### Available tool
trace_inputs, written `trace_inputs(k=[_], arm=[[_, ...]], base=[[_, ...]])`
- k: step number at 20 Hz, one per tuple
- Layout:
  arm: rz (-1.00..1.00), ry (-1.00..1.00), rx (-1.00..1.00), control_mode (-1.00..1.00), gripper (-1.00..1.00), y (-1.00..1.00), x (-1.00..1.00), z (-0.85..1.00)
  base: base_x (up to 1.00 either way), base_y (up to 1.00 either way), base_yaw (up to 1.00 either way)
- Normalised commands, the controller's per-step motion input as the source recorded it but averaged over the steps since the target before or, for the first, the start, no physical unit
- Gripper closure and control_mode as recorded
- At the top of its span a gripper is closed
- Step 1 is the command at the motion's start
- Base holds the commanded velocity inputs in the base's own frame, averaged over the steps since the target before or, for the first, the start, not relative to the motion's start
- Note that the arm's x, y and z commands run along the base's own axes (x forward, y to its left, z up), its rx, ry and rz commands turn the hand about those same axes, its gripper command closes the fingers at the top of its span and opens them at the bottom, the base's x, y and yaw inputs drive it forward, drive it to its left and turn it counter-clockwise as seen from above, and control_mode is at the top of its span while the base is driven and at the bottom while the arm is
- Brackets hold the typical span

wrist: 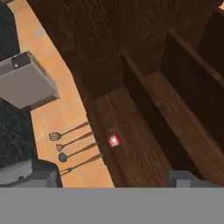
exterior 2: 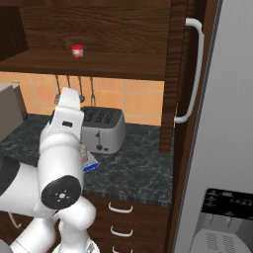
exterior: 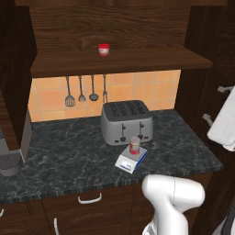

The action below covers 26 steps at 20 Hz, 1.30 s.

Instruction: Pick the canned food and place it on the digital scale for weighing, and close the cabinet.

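Gripper (wrist: 114, 181) empty, finger spacing unclear, aimed at the open cabinet (exterior: 124, 32); can (exterior: 134, 145) stands on the scale (exterior: 131, 160), door to the arm's right

The arm (exterior 2: 59, 163) is rising from the lower left of the right base view, elbow bent, forearm reaching up toward the upper left.

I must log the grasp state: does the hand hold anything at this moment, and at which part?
Nothing is held. The small red-labelled tin stands on the flat grey-topped scale, away from the hand; the hand view faces the open dark wood cabinet.
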Motion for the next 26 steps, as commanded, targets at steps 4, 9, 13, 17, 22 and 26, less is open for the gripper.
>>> trace_inputs(k=[4, 9, 13, 17, 22, 26], arm=[[-0.48, -0.23, -0.18, -1.00, -1.00, 0.02, -0.89, 0.36], [-0.37, -0.40, -0.08, -1.00, -1.00, -0.01, -0.99, 0.06], [-0.28, -0.40, 0.00, -1.00, -1.00, -0.17, -1.00, 0.00], [-0.20, -0.32, 0.00, -1.00, -1.00, -0.32, -0.74, 0.00], [-0.04, -0.09, 0.00, -1.00, -1.00, -0.77, -0.02, -0.22], [0.00, -0.06, 0.00, -1.00, -1.00, -0.65, 0.28, -0.41]], base=[[0.00, 0.00, 0.00], [0.00, 0.00, 0.00], [0.00, 0.00, 0.00], [0.00, 0.00, 0.00], [0.00, 0.00, 0.00], [0.00, 0.00, 0.00]])
